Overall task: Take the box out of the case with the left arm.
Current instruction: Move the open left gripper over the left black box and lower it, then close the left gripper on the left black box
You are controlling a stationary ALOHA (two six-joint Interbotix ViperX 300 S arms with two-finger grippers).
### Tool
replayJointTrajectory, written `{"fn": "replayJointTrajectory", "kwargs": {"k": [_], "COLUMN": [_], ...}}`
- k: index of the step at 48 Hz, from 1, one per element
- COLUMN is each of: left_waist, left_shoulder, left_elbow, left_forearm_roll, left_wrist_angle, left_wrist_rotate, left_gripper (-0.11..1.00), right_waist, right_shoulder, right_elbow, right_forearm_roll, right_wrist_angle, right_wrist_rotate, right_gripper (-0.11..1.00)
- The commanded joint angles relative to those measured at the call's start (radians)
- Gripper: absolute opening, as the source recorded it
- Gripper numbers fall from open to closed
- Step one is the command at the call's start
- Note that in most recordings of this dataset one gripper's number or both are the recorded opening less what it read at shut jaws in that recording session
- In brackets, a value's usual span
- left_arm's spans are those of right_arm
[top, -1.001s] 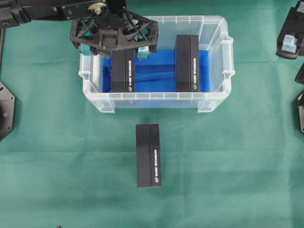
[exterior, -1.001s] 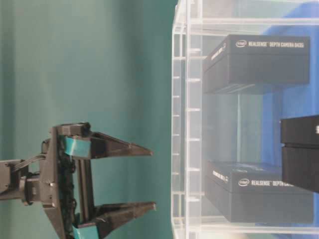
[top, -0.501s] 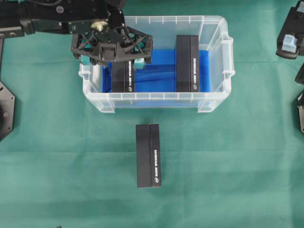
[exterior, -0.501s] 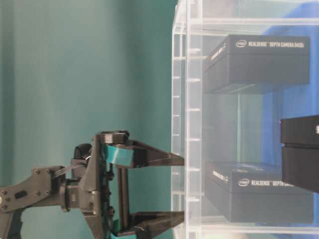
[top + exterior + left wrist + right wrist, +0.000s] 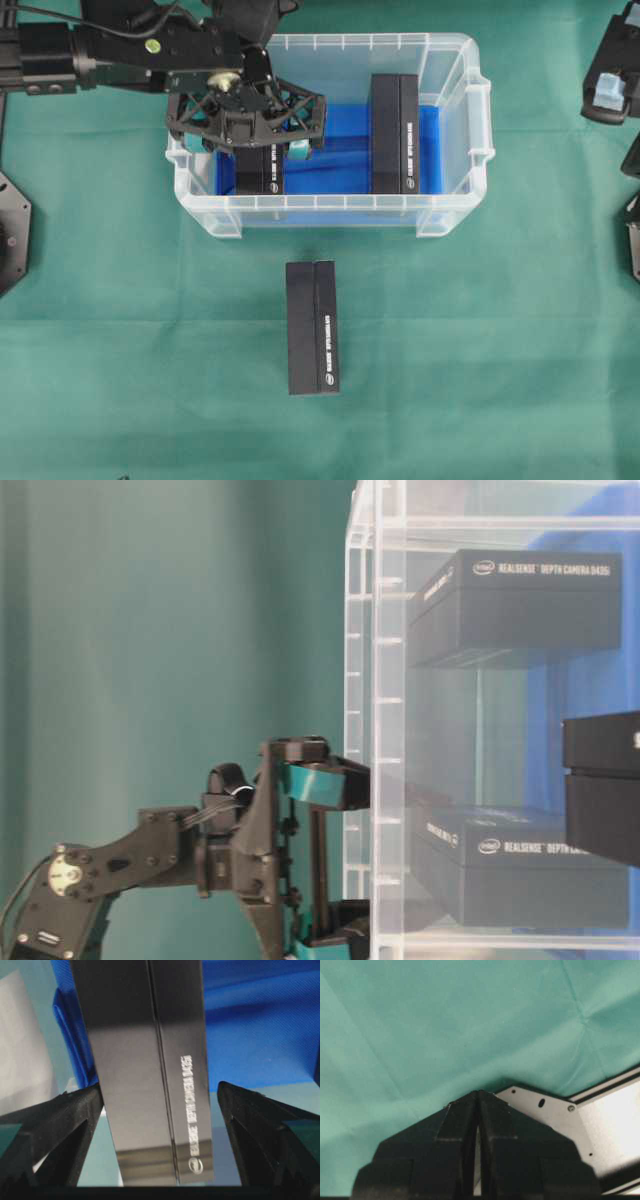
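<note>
Teal-padded left hand (image 5: 247,150) is down inside the case (image 5: 455,205), fingers wide apart, straddling the box (image 5: 150,1070) w/o touching it yet. That box lies on the blue cloth (image 5: 335,150) at the case's left end; a second box (image 5: 395,130) sits toward the right end, a third (image 5: 312,328) out on the table (image 5: 120,330) just in front of the case. Risks, as I judge: fingers clip the left wall or snag cloth; off-centre squeeze lets the slick box tip. Right hand (image 5: 477,1105) pressed together, parked.
</note>
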Motion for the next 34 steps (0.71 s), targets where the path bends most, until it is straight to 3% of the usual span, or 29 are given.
{"fn": "replayJointTrajectory", "kwargs": {"k": [1, 34], "left_waist": [-0.002, -0.003], "left_shoulder": [-0.014, 0.011], "left_elbow": [-0.002, 0.034], "left_forearm_roll": [0.003, 0.003], "left_wrist_angle": [-0.021, -0.089], "left_wrist_rotate": [-0.002, -0.028], "left_gripper": [0.91, 0.91], "right_waist": [0.0, 0.0], "right_shoulder": [-0.003, -0.003], "right_elbow": [-0.009, -0.008], "right_forearm_roll": [-0.003, -0.011], "right_wrist_angle": [0.0, -0.003], "right_wrist_rotate": [0.002, -0.002], "right_gripper": [0.0, 0.0]}}
